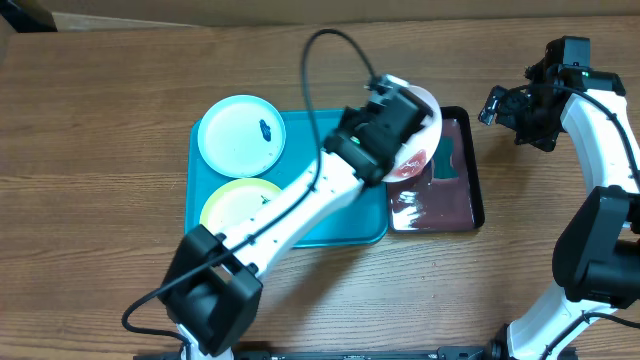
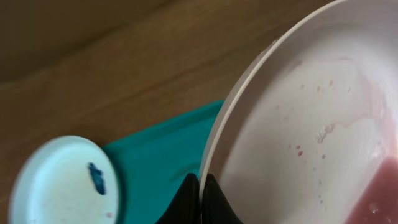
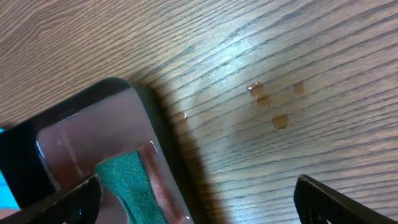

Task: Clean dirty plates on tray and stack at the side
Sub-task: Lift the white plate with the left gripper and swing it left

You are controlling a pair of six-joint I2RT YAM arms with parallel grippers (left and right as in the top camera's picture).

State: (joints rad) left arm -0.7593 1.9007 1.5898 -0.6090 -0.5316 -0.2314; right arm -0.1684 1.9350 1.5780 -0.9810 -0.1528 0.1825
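My left gripper (image 1: 400,125) is shut on the rim of the white plate (image 1: 424,138) and holds it tilted over the black tray. In the left wrist view the fingers (image 2: 201,199) pinch the plate's edge (image 2: 311,124), which is wet with pink streaks and specks. The pale blue plate (image 1: 241,135) with a dark smudge and the yellow-green plate (image 1: 238,205) lie on the turquoise tray (image 1: 350,225). The blue plate (image 2: 56,180) and tray (image 2: 161,143) also show in the left wrist view. My right gripper (image 1: 505,105) is open and empty above the table, right of the black tray (image 3: 199,205).
A black tray (image 1: 470,200) holding pinkish liquid and a green sponge (image 1: 445,160) stands right of the turquoise tray. It shows in the right wrist view (image 3: 93,130) with the sponge (image 3: 127,180). A few droplets (image 3: 267,102) lie on the wooden table.
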